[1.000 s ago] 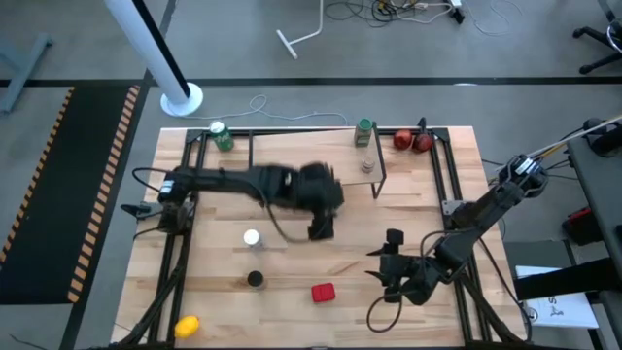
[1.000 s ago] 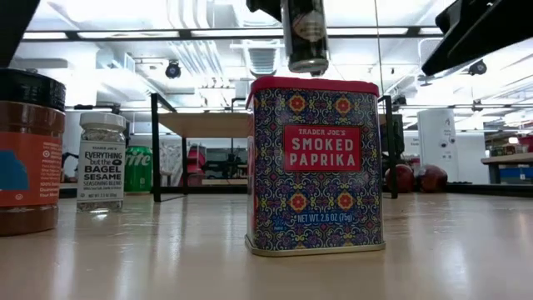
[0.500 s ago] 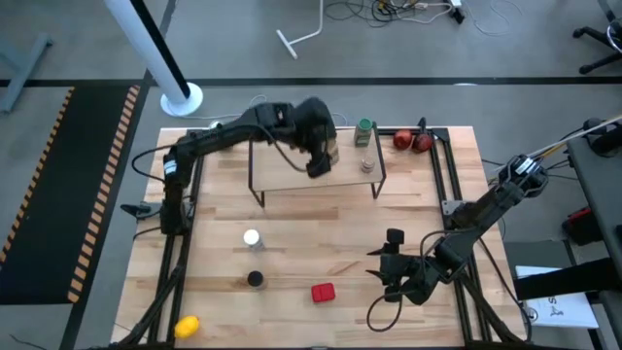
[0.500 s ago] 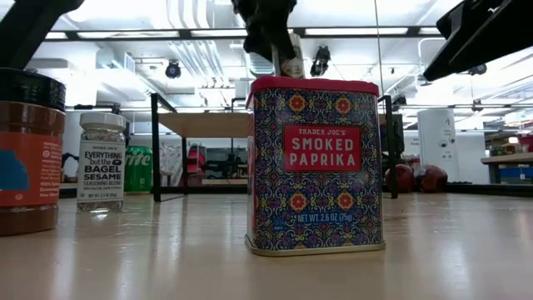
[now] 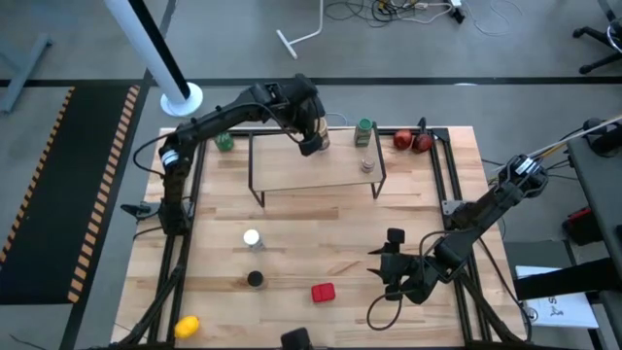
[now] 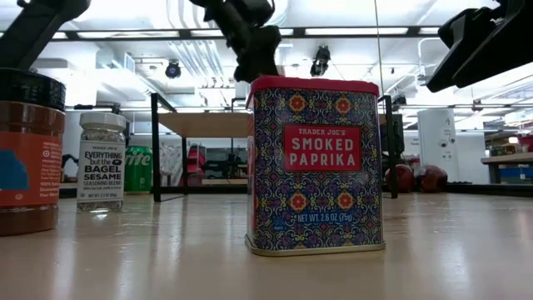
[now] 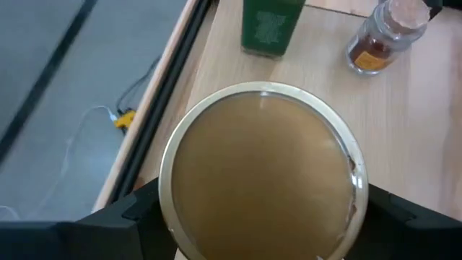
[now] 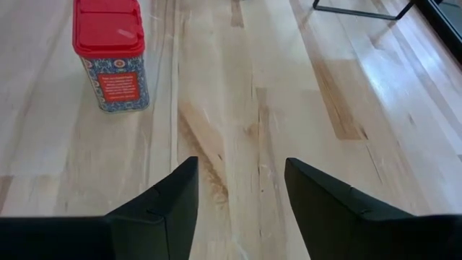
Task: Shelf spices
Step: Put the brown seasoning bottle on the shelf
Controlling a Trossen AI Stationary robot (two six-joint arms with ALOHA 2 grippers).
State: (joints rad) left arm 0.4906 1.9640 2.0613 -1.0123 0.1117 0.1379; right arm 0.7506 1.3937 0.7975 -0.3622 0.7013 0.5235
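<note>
Spice shelving, partly complete. In the upper centre of the high view, the left pincer (image 5: 313, 139) grasps the tan round-lidded tub (image 7: 263, 173) over the back edge of the shelf (image 5: 292, 170), a flat pale top on thin black legs. The green-capped jar (image 5: 364, 132) and small clear grey-capped jar (image 5: 366, 164) already stand at its right end. Left to shelve, by the look of it: the white-capped jar (image 5: 252, 237), dark-capped brown jar (image 5: 255, 279) and the patterned, red-lidded square tin (image 5: 323, 292), on the wooden table (image 5: 321, 243) at lower centre. The right pincer (image 8: 238, 198), lower right, waits released.
</note>
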